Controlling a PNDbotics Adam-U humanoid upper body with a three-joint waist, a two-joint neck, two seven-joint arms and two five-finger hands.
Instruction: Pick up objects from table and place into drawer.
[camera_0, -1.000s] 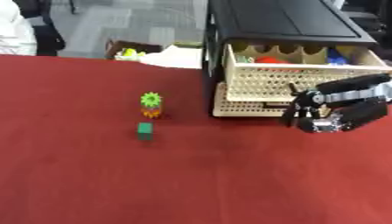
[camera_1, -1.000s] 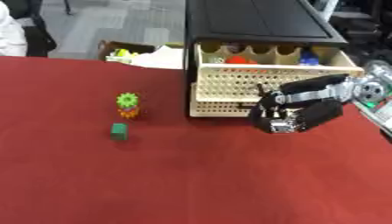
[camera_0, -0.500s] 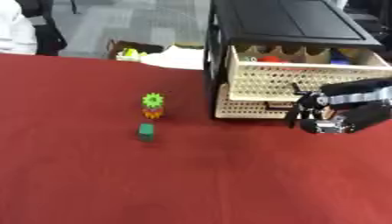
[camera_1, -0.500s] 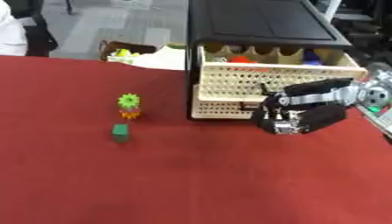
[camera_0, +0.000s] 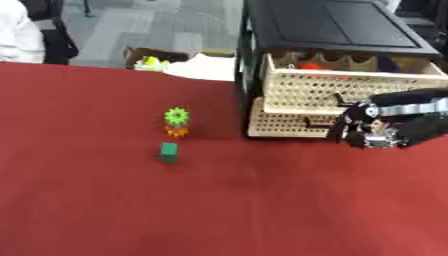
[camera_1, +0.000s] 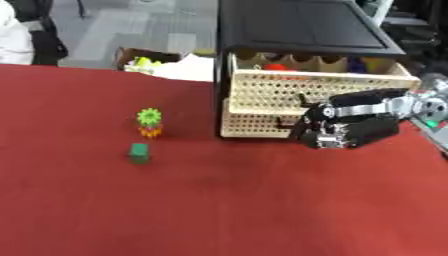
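My right hand (camera_1: 337, 131) hangs at the drawer (camera_1: 315, 86) front, fingers curled, nothing visibly held | green block (camera_1: 138, 152) and green-orange toy (camera_1: 150, 122) well off to its left | I'd open fully before reaching over.

Red table (camera_0: 105, 210), cream perforated drawer (camera_1: 315, 85), green block (camera_0: 168, 151), green-and-orange gear (camera_0: 177, 121)

Behind the red table (camera_0: 105, 210) there's a cardboard box (camera_0: 153, 57) on the grey floor (camera_0: 131, 25), plus someone's white sleeve (camera_0: 17, 37) far left.
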